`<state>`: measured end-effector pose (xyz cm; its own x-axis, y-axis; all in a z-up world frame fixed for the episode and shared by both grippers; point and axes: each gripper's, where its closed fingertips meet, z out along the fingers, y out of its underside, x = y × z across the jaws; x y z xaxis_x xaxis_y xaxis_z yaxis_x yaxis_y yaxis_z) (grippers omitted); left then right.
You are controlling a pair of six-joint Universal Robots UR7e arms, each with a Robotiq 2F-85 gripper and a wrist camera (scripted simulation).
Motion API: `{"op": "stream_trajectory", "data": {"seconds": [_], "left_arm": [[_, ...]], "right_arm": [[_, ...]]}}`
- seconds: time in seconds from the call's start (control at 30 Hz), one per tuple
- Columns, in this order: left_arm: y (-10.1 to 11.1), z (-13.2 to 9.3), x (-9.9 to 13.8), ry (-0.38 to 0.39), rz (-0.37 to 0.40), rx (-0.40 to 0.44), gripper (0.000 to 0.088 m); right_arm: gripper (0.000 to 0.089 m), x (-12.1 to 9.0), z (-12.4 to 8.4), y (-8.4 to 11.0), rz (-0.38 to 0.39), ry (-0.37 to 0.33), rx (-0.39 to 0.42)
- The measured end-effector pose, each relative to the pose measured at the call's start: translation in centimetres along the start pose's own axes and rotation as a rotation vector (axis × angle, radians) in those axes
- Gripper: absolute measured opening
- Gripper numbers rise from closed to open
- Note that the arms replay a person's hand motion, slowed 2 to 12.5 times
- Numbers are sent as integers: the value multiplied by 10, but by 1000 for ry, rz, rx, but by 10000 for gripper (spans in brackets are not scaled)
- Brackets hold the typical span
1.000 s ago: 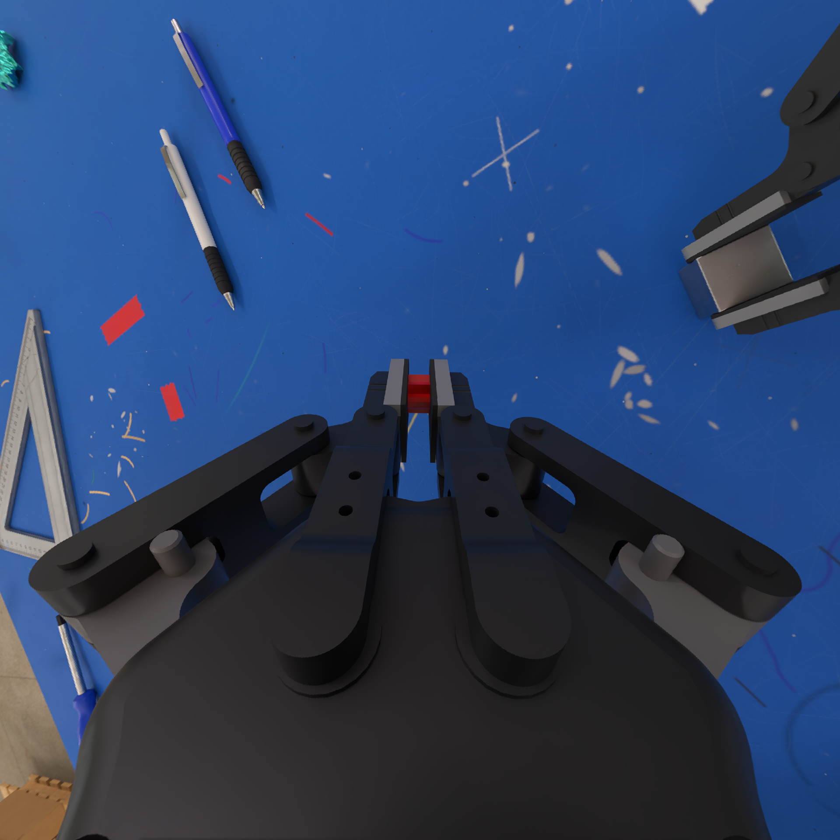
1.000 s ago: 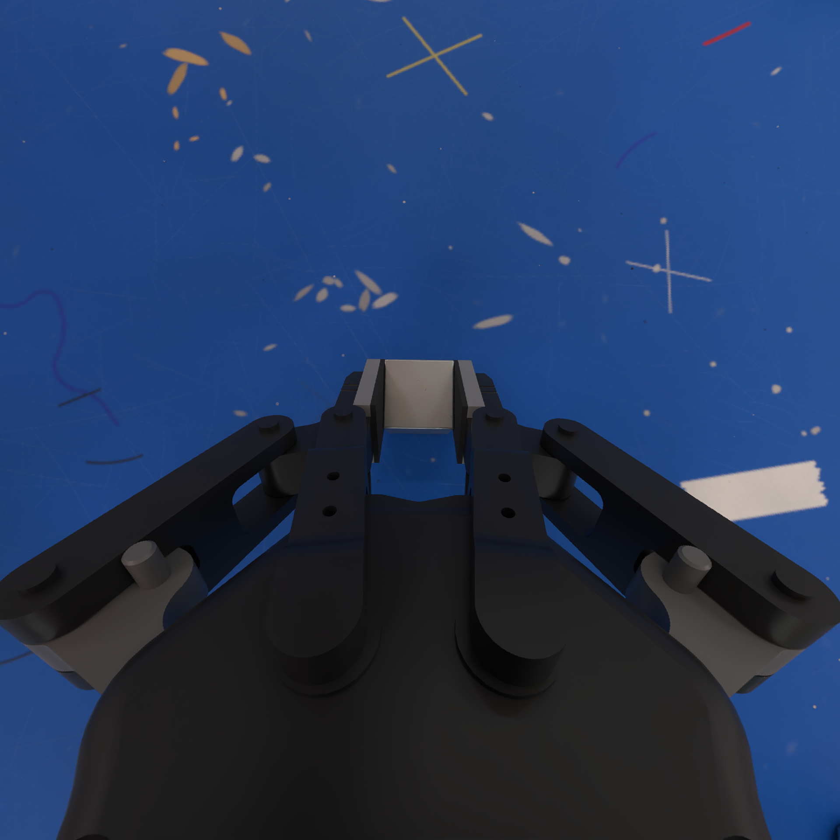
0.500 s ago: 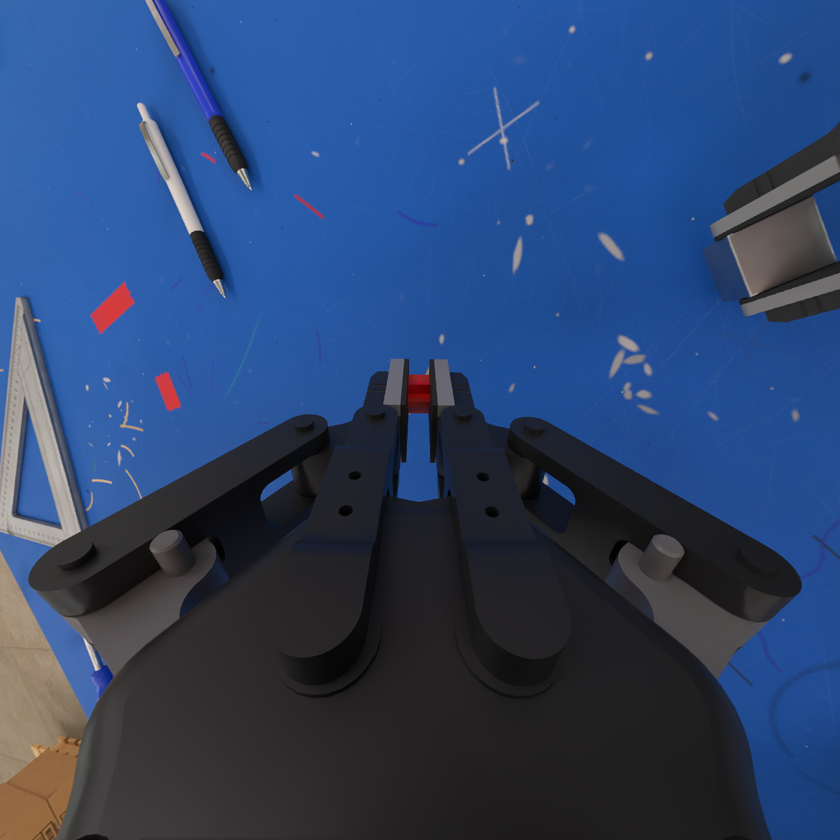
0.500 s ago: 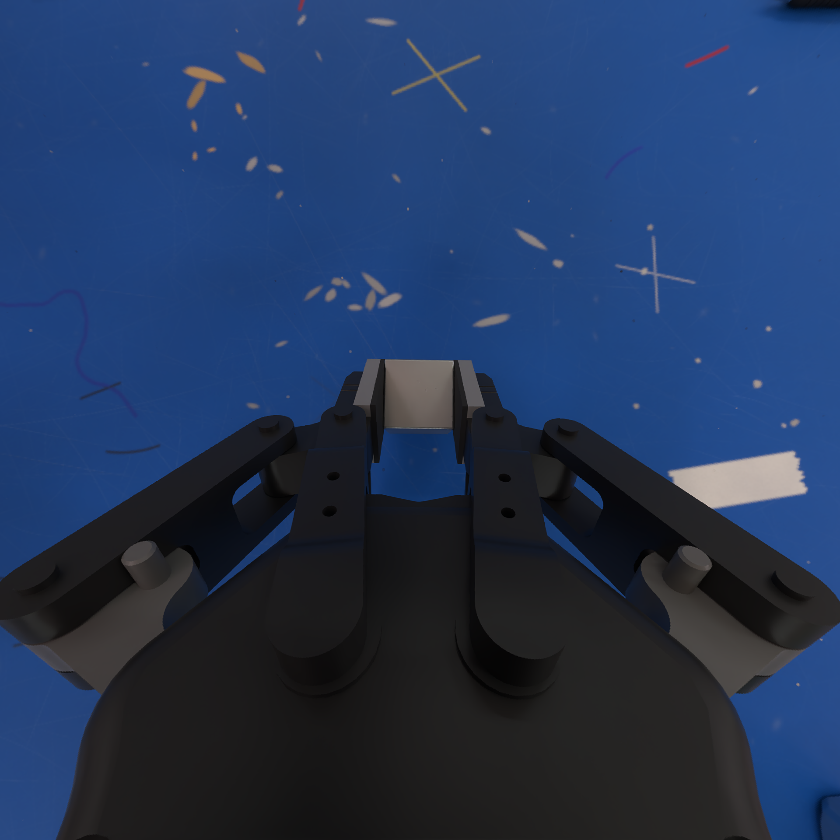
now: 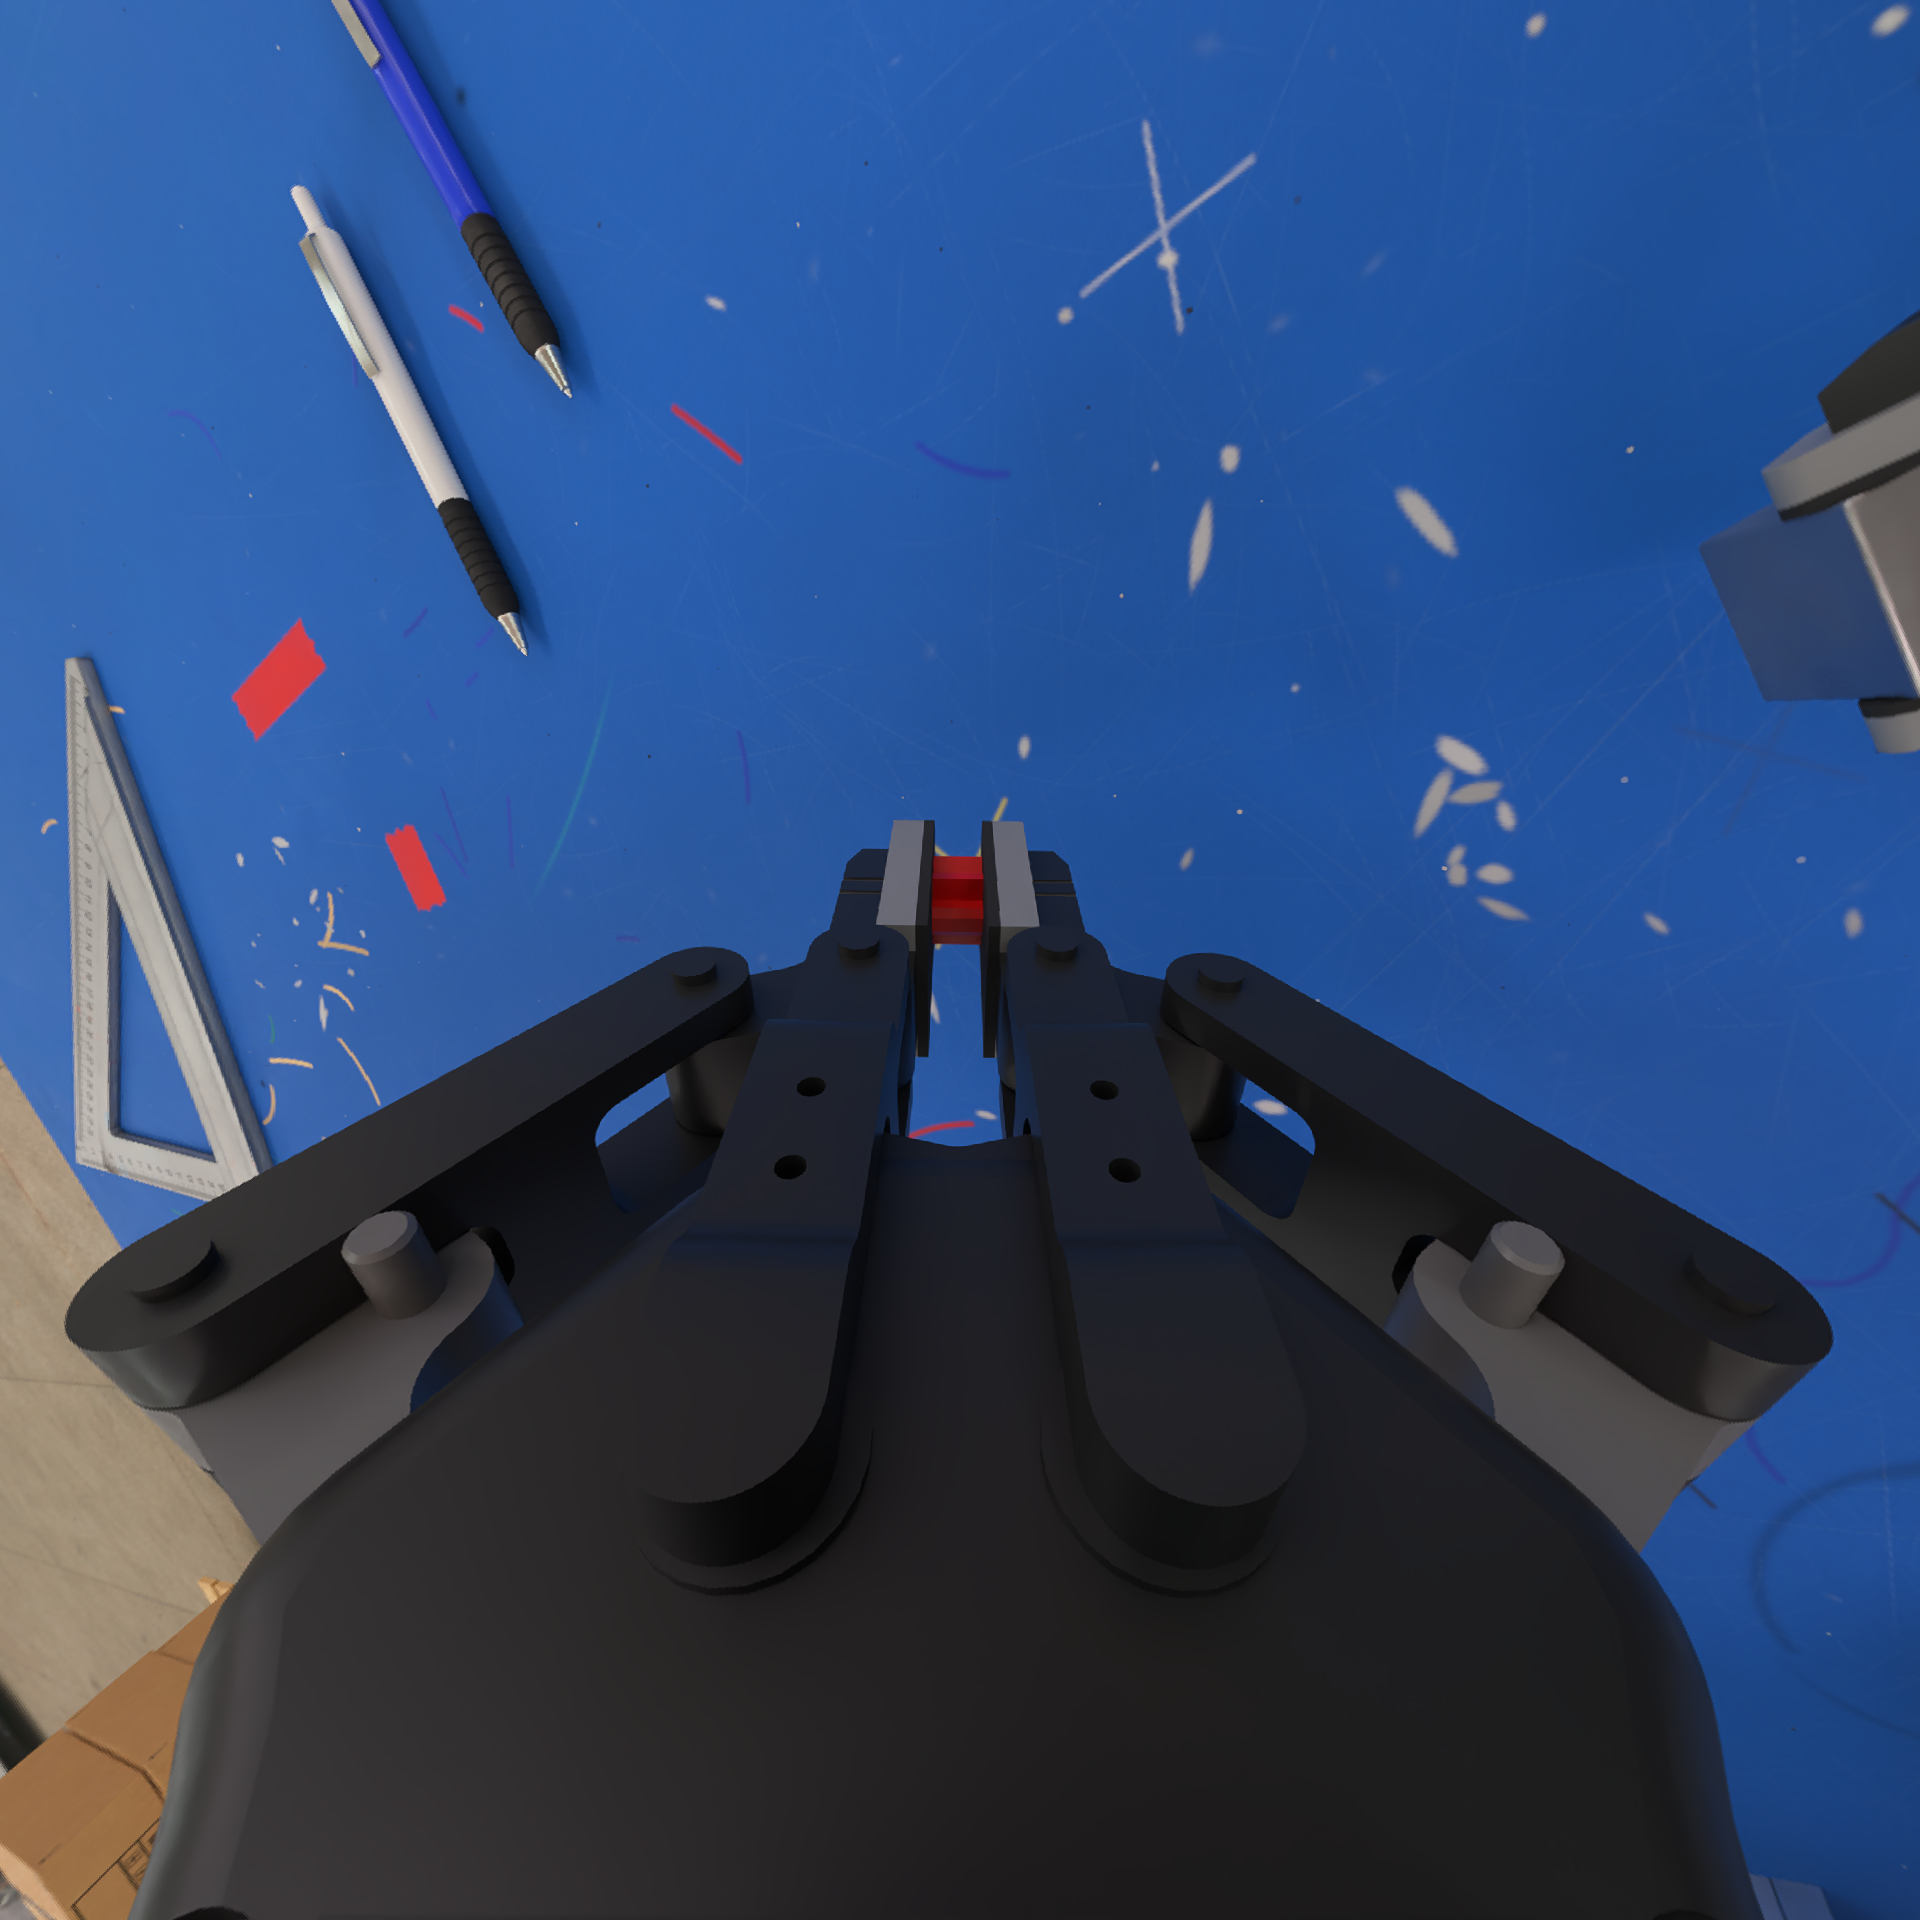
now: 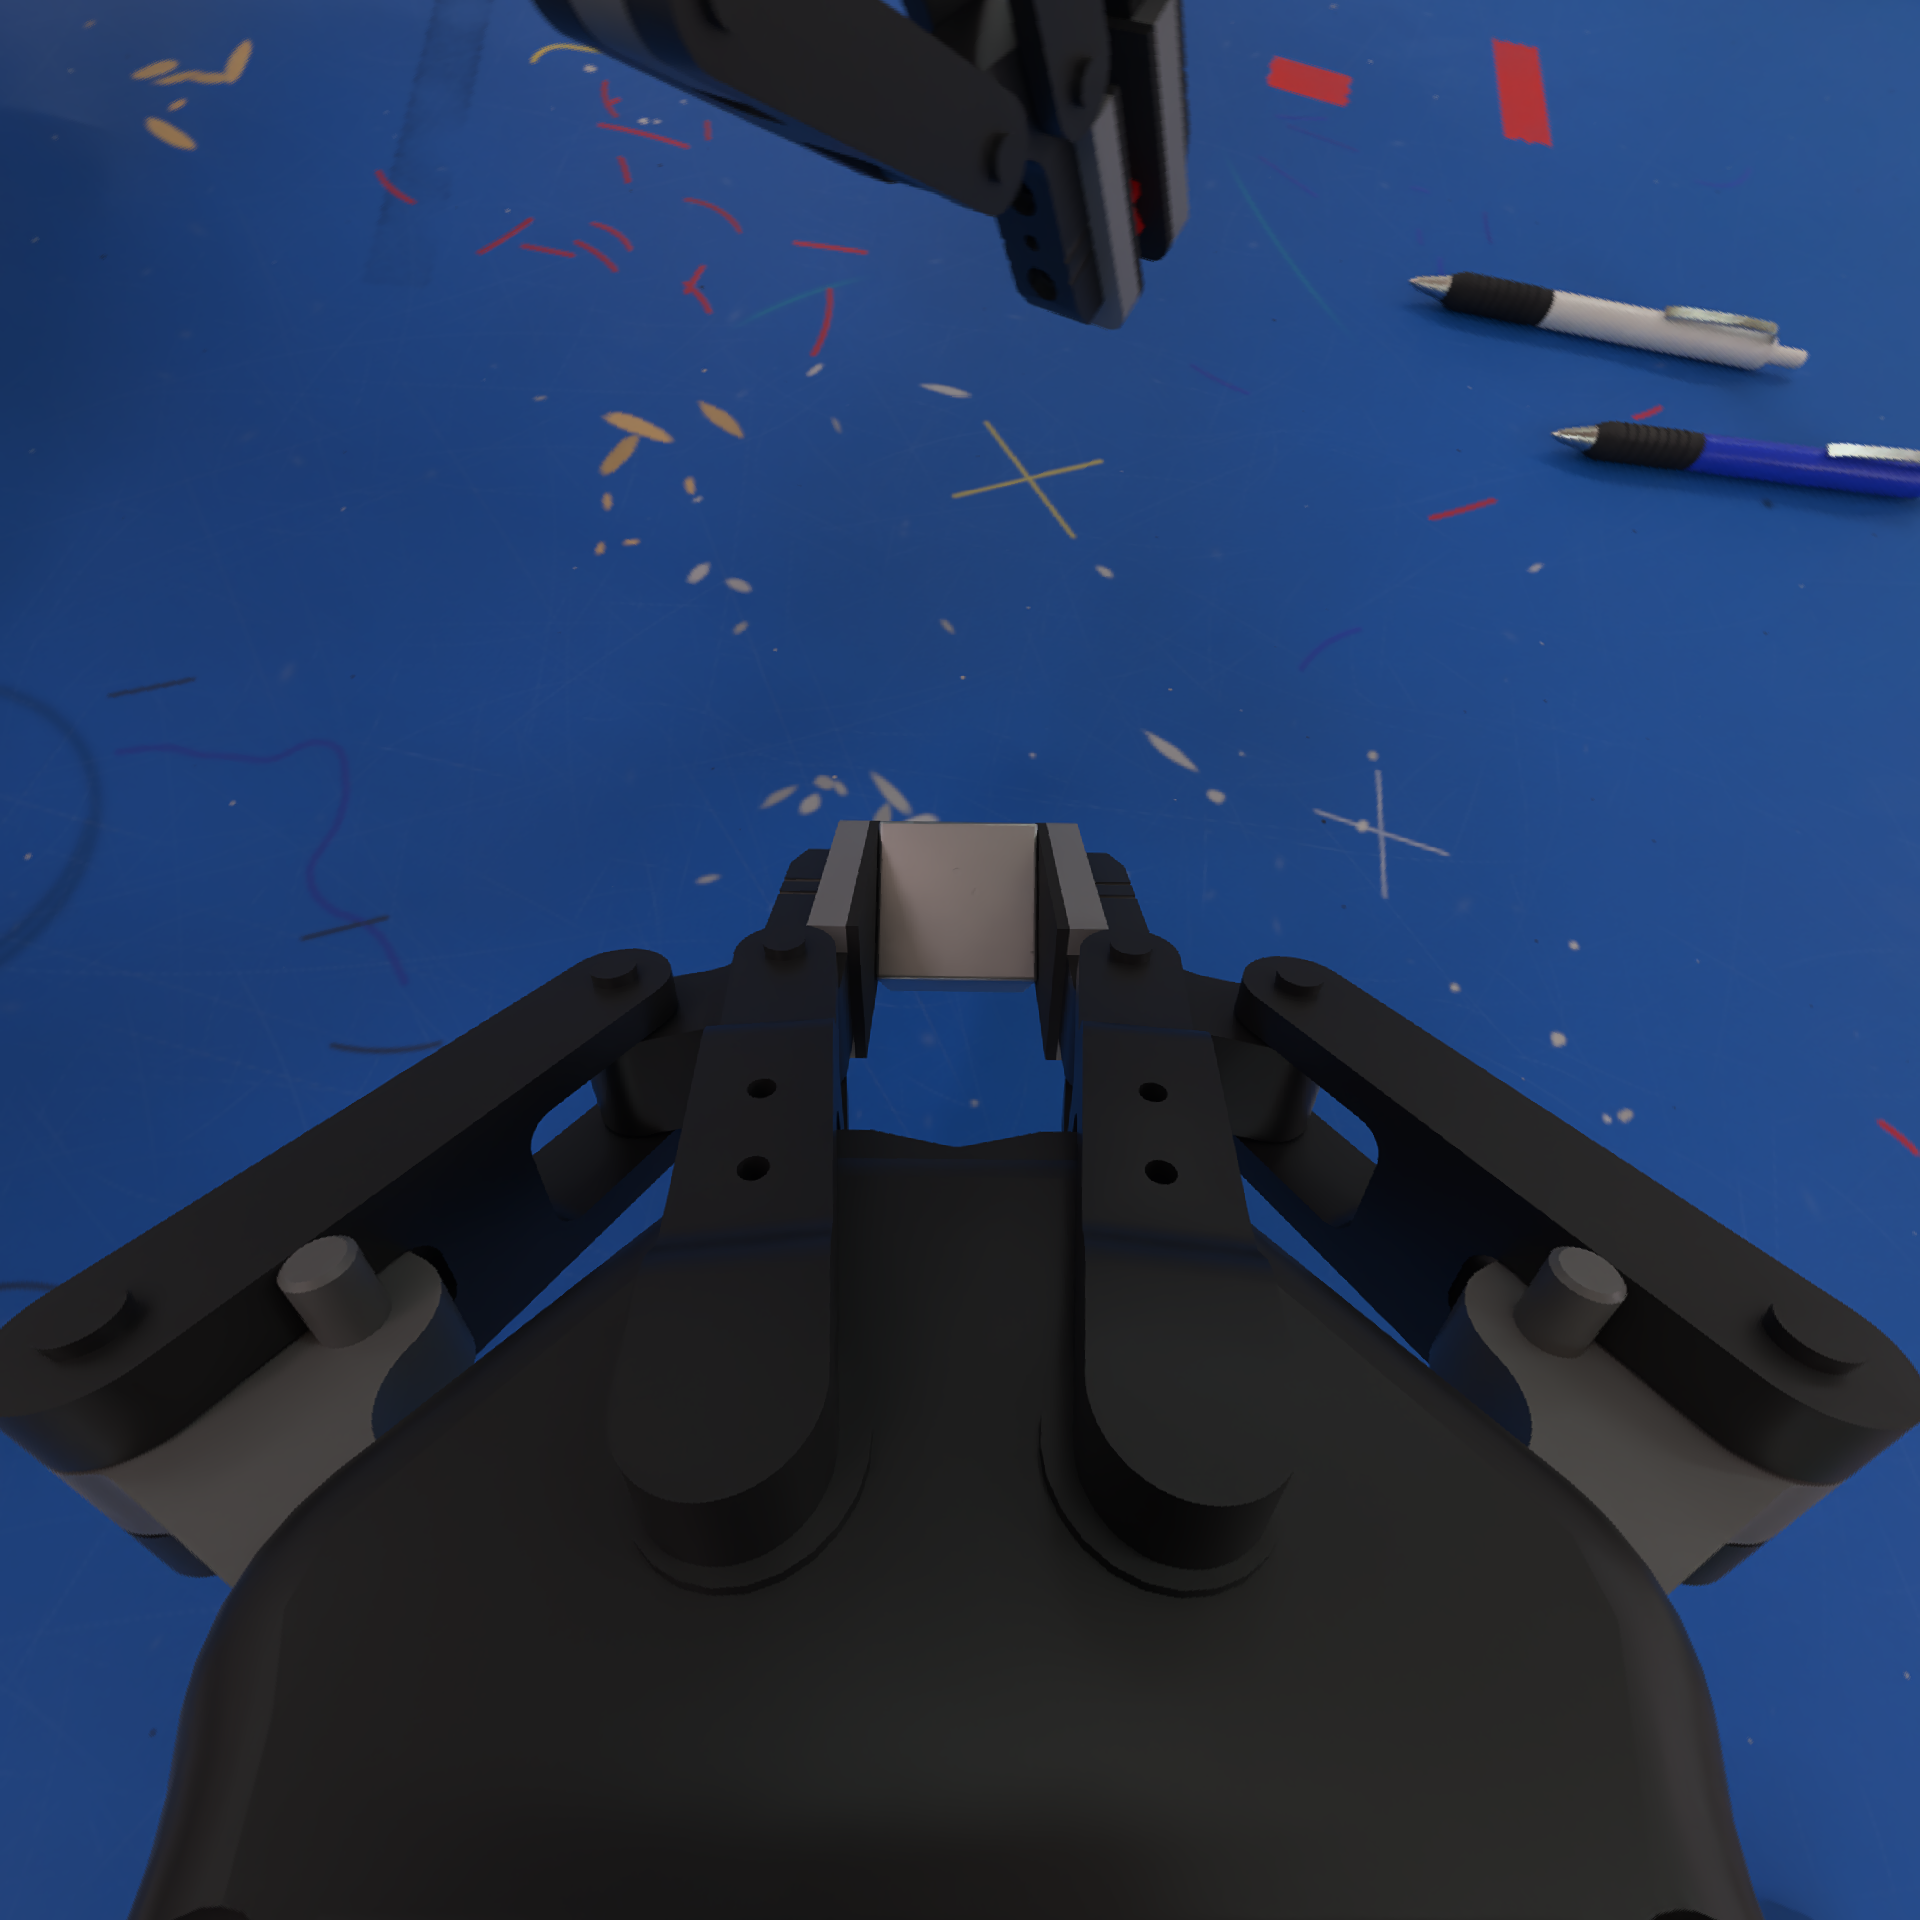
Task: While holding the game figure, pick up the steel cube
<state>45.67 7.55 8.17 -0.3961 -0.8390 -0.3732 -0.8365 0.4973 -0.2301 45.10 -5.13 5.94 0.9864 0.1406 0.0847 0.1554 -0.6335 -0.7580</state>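
Note:
My left gripper (image 5: 957, 868) is shut on a small red game figure (image 5: 956, 899), held above the blue table. Only a sliver of red shows between the pads. My right gripper (image 6: 957, 888) is shut on the steel cube (image 6: 957, 900), a grey metal block, held clear above the table. The cube (image 5: 1813, 603) with the right gripper around it also shows at the right edge of the left wrist view. The left gripper (image 6: 1127, 223) with the red figure (image 6: 1136, 206) shows at the top of the right wrist view.
A white pen (image 5: 410, 416) and a blue pen (image 5: 457, 197) lie at the far left; they also show in the right wrist view, white (image 6: 1610, 320) and blue (image 6: 1745, 455). A grey set square (image 5: 135, 935) lies at the left table edge. A cardboard box (image 5: 83, 1766) sits below.
The right gripper has risen from the table with its load. The right wrist view has tilted up, so the left gripper and the pens have come into view. The cube has slid toward the left view's right edge.

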Motion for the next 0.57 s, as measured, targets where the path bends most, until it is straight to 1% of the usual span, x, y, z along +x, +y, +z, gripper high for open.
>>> {"op": "stream_trajectory", "data": {"seconds": [0.23,0.47,0.57], "left_arm": [[-3,0,1,-10,25,-28,79],[-7,1,1,-23,53,-57,79],[-9,1,2,-28,65,-65,79]], "right_arm": [[256,-12,2,4,-84,-43,-24],[256,-15,7,13,-191,-28,-90],[256,-17,8,15,-213,-32,-98]]}}
